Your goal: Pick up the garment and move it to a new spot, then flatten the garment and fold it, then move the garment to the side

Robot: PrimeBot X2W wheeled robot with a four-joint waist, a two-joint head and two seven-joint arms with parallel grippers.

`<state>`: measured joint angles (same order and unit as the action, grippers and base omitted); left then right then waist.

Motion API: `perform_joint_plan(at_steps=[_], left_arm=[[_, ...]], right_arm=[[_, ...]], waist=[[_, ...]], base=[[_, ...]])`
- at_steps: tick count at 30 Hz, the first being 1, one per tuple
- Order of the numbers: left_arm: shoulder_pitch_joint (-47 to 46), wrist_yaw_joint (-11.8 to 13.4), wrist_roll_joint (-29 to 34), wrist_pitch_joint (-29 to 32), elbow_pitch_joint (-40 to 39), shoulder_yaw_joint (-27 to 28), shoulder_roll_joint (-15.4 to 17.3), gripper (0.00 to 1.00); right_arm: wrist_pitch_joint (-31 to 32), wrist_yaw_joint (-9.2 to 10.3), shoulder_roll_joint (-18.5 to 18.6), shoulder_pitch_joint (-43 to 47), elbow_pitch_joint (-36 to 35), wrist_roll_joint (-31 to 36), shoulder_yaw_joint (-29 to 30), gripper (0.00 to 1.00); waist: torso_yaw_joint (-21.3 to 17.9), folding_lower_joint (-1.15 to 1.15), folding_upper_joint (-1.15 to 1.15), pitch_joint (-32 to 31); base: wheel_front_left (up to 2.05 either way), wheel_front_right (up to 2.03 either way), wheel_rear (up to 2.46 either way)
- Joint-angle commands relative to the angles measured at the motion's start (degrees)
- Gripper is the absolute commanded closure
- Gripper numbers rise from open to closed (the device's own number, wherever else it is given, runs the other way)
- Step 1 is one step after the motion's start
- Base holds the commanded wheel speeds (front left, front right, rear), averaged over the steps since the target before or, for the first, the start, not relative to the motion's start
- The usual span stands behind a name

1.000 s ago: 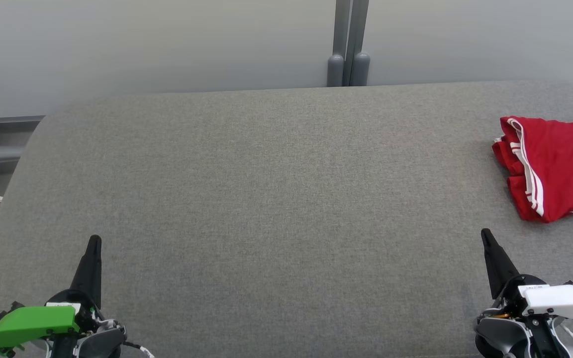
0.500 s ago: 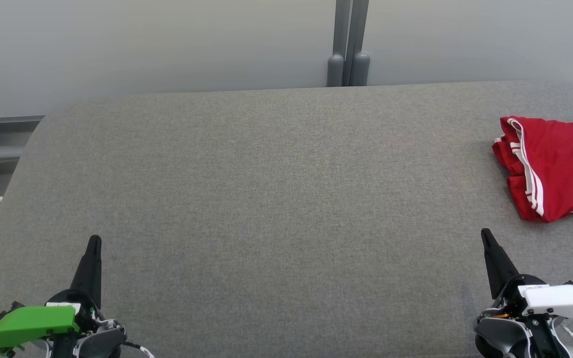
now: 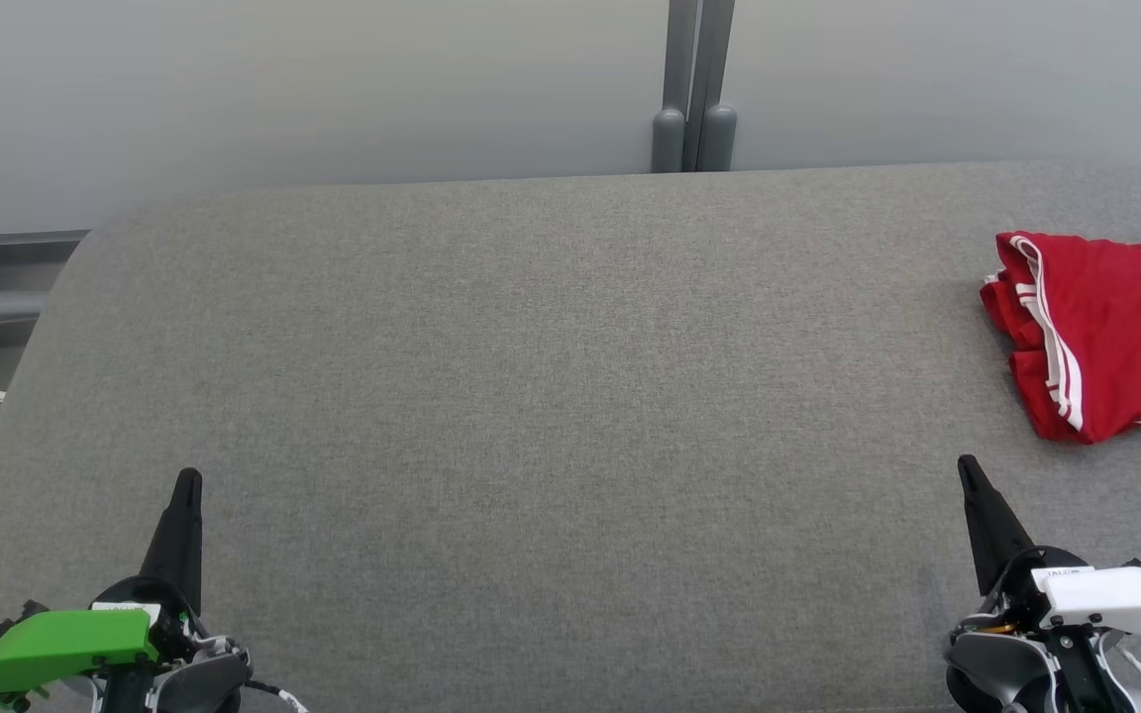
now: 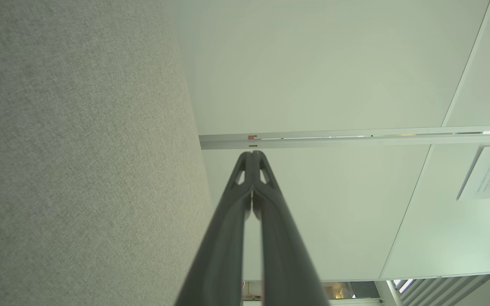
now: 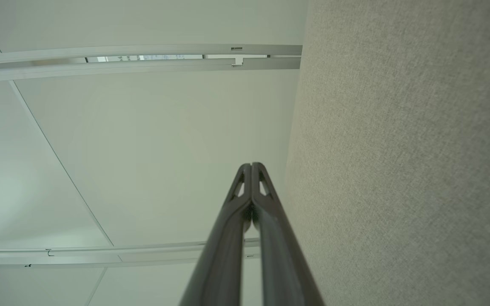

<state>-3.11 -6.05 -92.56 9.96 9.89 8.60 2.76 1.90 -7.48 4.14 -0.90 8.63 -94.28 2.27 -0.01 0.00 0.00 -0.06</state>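
Grey fabric surface (image 3: 531,396), pale wall (image 3: 333,89), red garment (image 3: 1115,327); left gripper (image 3: 187,479), right gripper (image 3: 967,464) closed

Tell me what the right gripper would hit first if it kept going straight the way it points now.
Probably nothing nearby: the right gripper, jaws shut, points over the grey table toward the pale wall behind it. The red garment lies off to its right, outside that line.

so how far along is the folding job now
Looks done: the red white-striped garment lies folded at the right edge of the grey padded table. In hand: nothing; the left pincer and right pincer are shut, empty, near the robot. Left: apparently nothing, though part of the garment runs out of frame.
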Motion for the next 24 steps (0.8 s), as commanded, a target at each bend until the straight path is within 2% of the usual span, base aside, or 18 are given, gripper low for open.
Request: perform_joint_plan(at_steps=[1, 24], left_arm=[[-0.8, 0.1, 0.0, 0.0, -0.1, 0.1, 0.2, 1.00], [-0.8, 0.1, 0.0, 0.0, -0.1, 0.1, 0.2, 1.00]], right_arm=[[-0.3, -0.02, 0.2, -0.3, -0.3, -0.3, -0.1, 1.00], [-0.5, -0.02, 0.5, -0.3, -0.3, -0.5, -0.4, 1.00]], waist=[[0.0, 0.00, 0.00, 0.0], [0.0, 0.00, 0.00, 0.0]], base=[[0.00, 0.00, 0.00], [0.00, 0.00, 0.00]])
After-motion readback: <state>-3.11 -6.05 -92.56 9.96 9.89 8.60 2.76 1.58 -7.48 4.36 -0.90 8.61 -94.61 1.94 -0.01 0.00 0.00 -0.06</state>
